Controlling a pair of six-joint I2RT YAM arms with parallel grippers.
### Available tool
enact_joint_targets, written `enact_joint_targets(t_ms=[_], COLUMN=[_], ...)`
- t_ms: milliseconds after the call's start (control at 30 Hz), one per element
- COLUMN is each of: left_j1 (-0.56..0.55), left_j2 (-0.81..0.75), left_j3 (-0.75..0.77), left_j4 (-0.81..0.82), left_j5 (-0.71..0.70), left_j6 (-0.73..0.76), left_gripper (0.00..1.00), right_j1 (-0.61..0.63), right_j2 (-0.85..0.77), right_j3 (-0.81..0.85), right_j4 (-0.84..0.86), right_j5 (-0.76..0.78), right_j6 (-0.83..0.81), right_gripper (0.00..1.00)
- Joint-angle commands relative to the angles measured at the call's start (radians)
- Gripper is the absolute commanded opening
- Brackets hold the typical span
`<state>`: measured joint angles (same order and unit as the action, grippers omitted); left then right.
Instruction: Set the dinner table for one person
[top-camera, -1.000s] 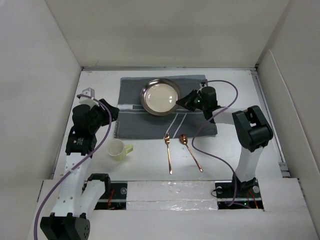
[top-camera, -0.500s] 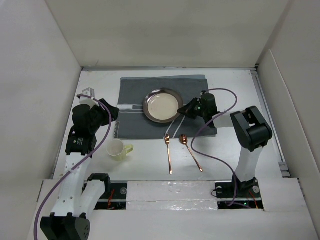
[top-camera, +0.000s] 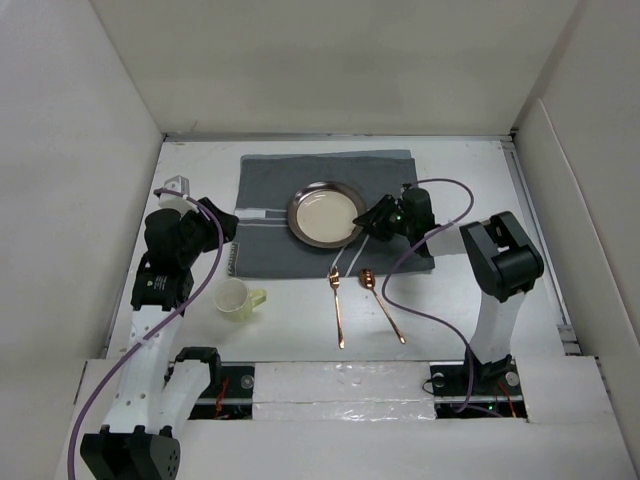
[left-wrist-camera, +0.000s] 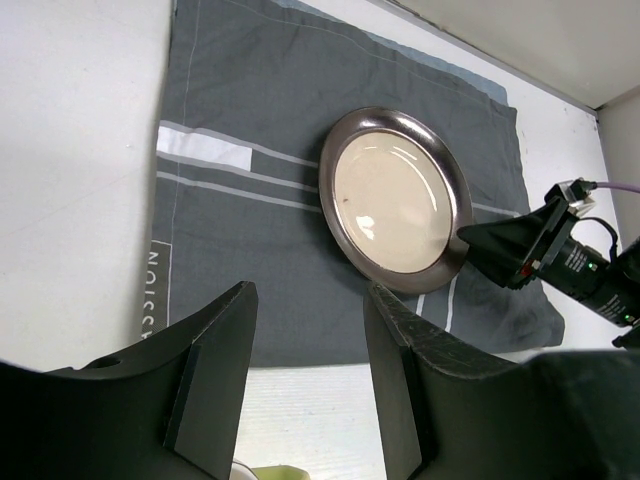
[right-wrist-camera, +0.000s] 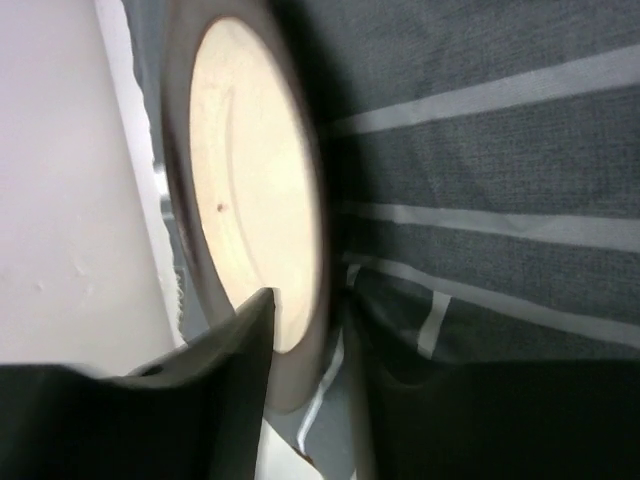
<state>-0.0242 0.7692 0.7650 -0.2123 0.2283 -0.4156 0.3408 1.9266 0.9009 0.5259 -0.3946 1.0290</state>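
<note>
top external: plate (top-camera: 325, 212) on mat (top-camera: 268, 190)

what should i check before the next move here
1. Plate flat on the mat: ok.
2. Right pincer let go of the plate: cannot tell; its fingers straddle the rim.
3. Left pincer open and empty: ok.
4. Cup upright on the table, apart from both arms: ok.
5. Cutlery set beside the plate: not ok; it lies in front of the mat.
</note>
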Motion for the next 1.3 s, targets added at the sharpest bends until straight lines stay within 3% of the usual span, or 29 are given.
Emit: enact_joint_targets(t_ms=[0,200,267,300,333,367,400,433,567,633,667,700,733,800,1000,1267], left_j1=[0.004,0.004,0.004,0.004,0.004,0.004,0.004,0.004,0.004,0.004,0.004,0.004,0.004,0.004,-0.005,-0.014], left_j2=[-0.019,-0.033,-0.033,-0.034,-0.038,-0.038,-0.039,-0.042,-0.059,-0.067,-0.079,-0.087,-0.096,-0.122,-0.182,-0.203], left_j3=[-0.003,0.0,0.002,0.003,0.003,0.003,0.003,0.002,0.002,0.011,0.017,0.036,0.046,0.083,0.039,0.019], left_j4=[0.04,0.03,0.031,0.031,0.033,0.033,0.03,0.033,0.059,0.076,0.079,0.082,0.083,0.082,0.064,0.07], left_j5=[0.0,-0.02,-0.021,-0.021,-0.024,-0.026,-0.026,-0.024,0.0,0.017,0.022,0.023,0.023,0.019,-0.136,-0.123], left_j6=[0.012,0.012,0.014,0.015,0.017,0.017,0.018,0.018,0.006,-0.006,-0.014,-0.012,-0.011,0.011,0.054,0.055], left_gripper=[0.44,0.43,0.31,0.23,0.04,0.0,0.0,0.0,0.0,0.03,0.08,0.12,0.21,0.29,0.34,0.32], right_j1=[-0.002,-0.043,-0.043,-0.034,-0.02,-0.02,-0.002,0.013,0.186,0.357,0.415,0.462,0.53,0.581,0.711,0.711], right_j2=[-0.064,-0.222,-0.299,-0.325,-0.374,-0.4,-0.426,-0.452,-0.573,-0.589,-0.581,-0.548,-0.525,-0.467,-0.233,-0.034], right_j3=[0.016,0.053,0.052,0.044,0.038,0.038,0.012,-0.005,-0.083,-0.077,-0.071,-0.069,-0.066,-0.024,0.136,0.306], right_j4=[0.048,-0.192,-0.243,-0.291,-0.358,-0.359,-0.383,-0.379,-0.291,-0.279,-0.27,-0.226,-0.204,-0.155,-0.093,-0.139], right_j5=[-0.023,0.068,0.112,0.126,0.16,0.166,0.165,0.146,-0.054,-0.067,-0.037,-0.014,-0.01,-0.05,0.02,0.024], right_j6=[-0.027,-0.202,-0.294,-0.331,-0.401,-0.434,-0.472,-0.509,-0.74,-0.812,-0.877,-0.901,-0.92,-0.951,-1.057,-1.138], right_gripper=[0.48,0.57,0.57,0.5,0.35,0.35,0.11,0.02,0.0,0.11,0.23,0.46,0.56,0.68,0.73,0.75])
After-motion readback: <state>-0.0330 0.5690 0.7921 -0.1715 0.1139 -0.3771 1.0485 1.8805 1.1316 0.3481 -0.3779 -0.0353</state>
